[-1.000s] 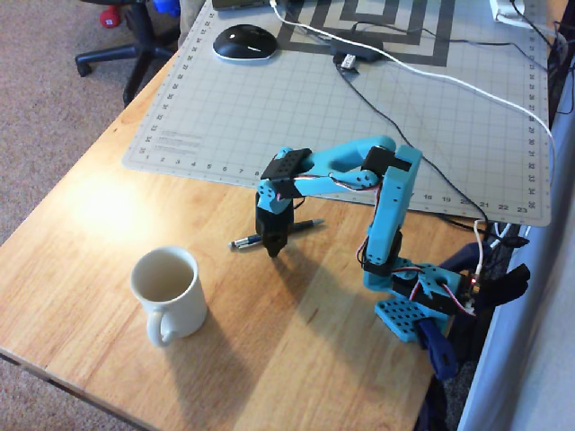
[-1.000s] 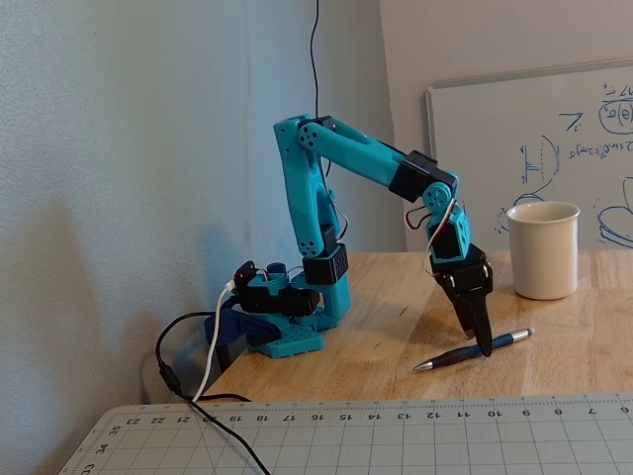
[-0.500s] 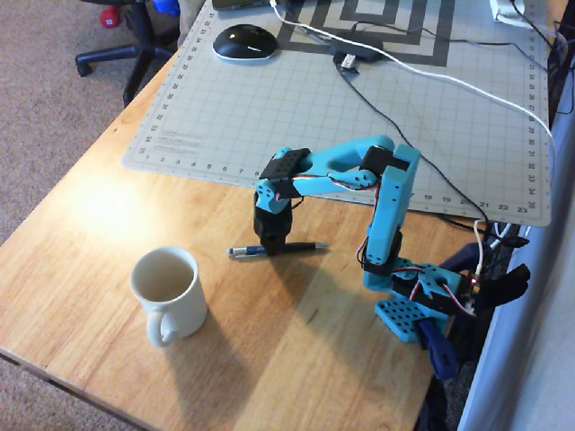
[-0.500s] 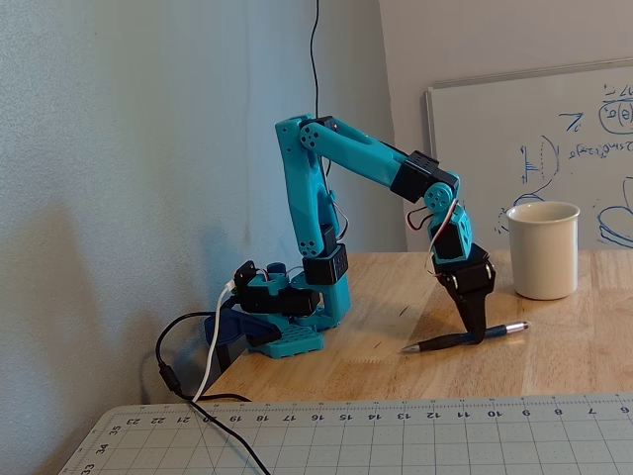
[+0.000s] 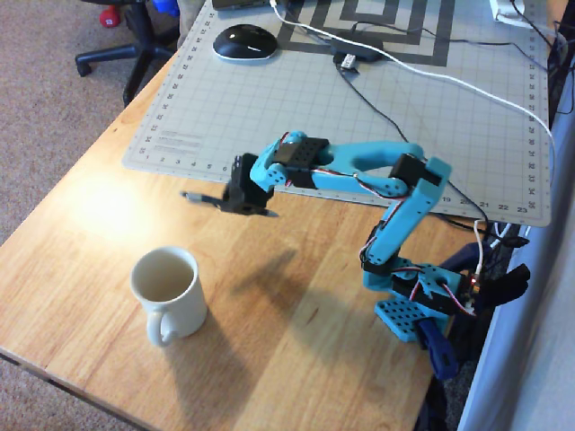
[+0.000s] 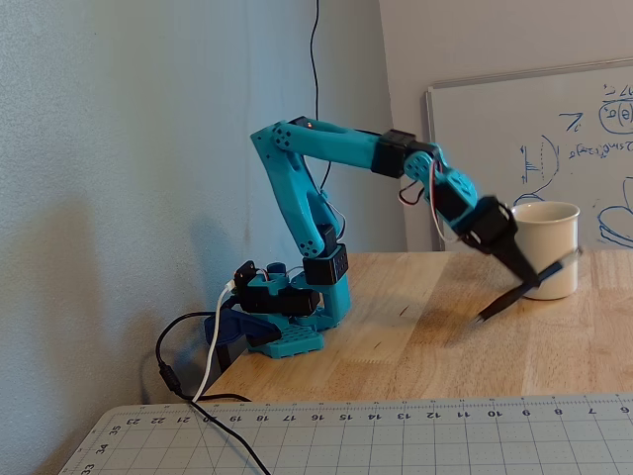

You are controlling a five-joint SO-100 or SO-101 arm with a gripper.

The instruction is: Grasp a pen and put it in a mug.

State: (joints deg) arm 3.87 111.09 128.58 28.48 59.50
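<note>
The slim dark grey-black pen (image 5: 199, 197) is pinched crosswise in the jaws of the turquoise plastic arm's black gripper (image 5: 235, 201), held clear above the wooden counter (image 5: 296, 359). The plain cream-white ceramic mug (image 5: 166, 285) stands below and slightly left in the overhead view, mouth up, the pen's long axis tilted, not yet over it. The whiteboard scribbles are unreadable

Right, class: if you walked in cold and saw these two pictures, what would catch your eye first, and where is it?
The bright blue arm stands out first, reaching from the wooden table's right edge in the overhead view. Its gripper is shut on the dark pen, lifted clear of the table. Next, the cream mug stands upright and empty near the front-left corner.
</note>
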